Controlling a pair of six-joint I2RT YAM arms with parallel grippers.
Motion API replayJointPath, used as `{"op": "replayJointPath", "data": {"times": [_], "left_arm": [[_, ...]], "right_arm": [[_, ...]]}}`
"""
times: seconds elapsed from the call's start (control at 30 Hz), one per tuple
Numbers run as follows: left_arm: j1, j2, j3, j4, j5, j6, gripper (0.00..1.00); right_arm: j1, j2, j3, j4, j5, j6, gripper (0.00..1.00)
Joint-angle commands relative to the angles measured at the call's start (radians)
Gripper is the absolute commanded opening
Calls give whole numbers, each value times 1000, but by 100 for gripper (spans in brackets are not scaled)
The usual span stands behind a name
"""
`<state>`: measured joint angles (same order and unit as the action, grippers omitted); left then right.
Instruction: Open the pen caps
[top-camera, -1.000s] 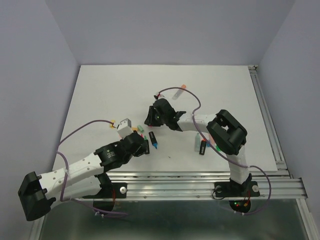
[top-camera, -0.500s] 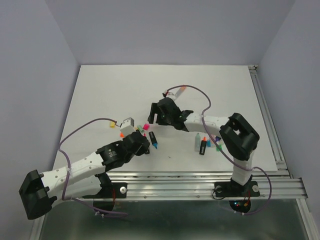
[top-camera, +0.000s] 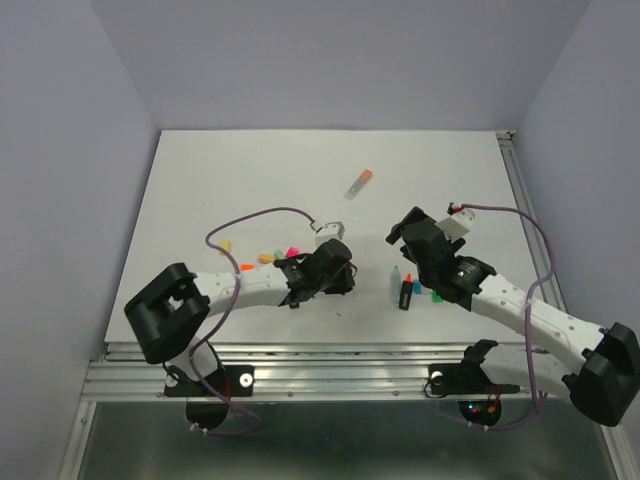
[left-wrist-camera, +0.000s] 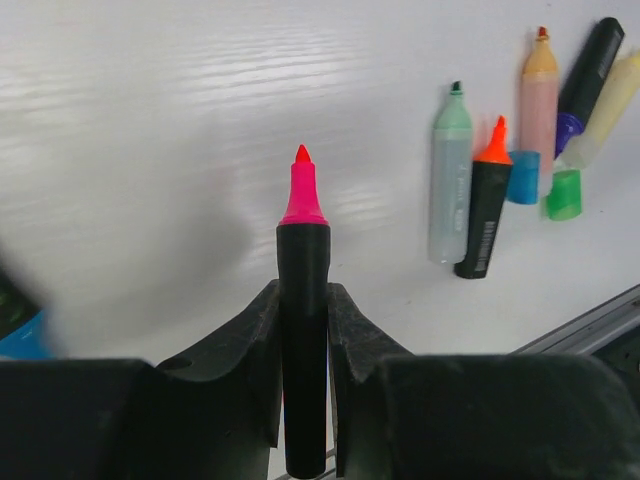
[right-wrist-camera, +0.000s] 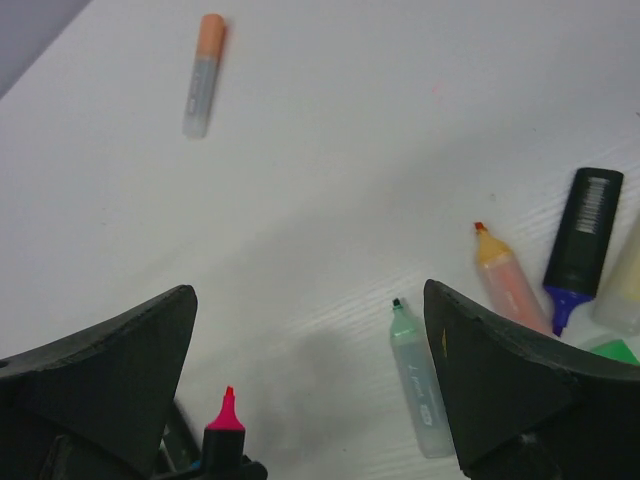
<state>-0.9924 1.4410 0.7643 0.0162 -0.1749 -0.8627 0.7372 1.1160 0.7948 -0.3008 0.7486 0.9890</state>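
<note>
Black is the barrel of the pink-tipped pen (left-wrist-camera: 302, 235) that the left tool (left-wrist-camera: 303, 300) grasps firmly between its fingers. The bare pink tip points away from the wrist, above the white desk (top-camera: 230, 180). The right tool (right-wrist-camera: 310, 330) is released, and its fingers (right-wrist-camera: 110, 370) are spread wide over the desk.

Between the two tools lies a group of uncapped pens: a pale green pen (left-wrist-camera: 449, 180), an orange-tipped black pen (left-wrist-camera: 483, 205), a peach pen (left-wrist-camera: 538, 90) and a purple-tipped black pen (left-wrist-camera: 590, 75). Two of the pen caps lie in this group: a blue cap (left-wrist-camera: 522, 177) just beside the orange-tipped black pen, and a green cap (left-wrist-camera: 564, 194) next to the blue one.

In the top view, more loose caps lie on the desk to the left of the left tool: a yellow cap (top-camera: 226, 244), an orange cap (top-camera: 246, 267), a peach cap (top-camera: 266, 258) and a pink cap (top-camera: 292, 250). One more cap, a light orange cap (right-wrist-camera: 210, 32), is still on a pale pen (right-wrist-camera: 198, 95) that lies alone, well apart from the others, farther back on the desk.
</note>
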Motion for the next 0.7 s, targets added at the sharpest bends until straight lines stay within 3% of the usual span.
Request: {"op": "replayJointPath", "data": {"times": [0.0,0.23,0.33,0.4,0.53,0.6,0.63,0.67], "left_arm": [[-38,150,188,74,86,94,0],[-80,363,374,51,143,128,18],[-92,410,431,30,156,136,27],[-104,418,449,30,164,139,32],[-115,404,448,27,161,143,54],[-115,394,438,25,164,145,57],[-115,389,435,25,167,145,66],[-117,386,432,25,169,145,66]], "right_arm": [[-7,-125,-133,-73,41,82,100],[-10,-220,-172,-225,132,168,100],[-12,-245,-186,-216,152,163,100],[-12,-251,-190,-195,155,136,100],[-25,-243,-183,-141,153,79,100],[-44,-211,-148,-138,130,48,100],[-50,-200,-134,-138,123,39,100],[-59,-190,-123,-135,117,30,100]]}}
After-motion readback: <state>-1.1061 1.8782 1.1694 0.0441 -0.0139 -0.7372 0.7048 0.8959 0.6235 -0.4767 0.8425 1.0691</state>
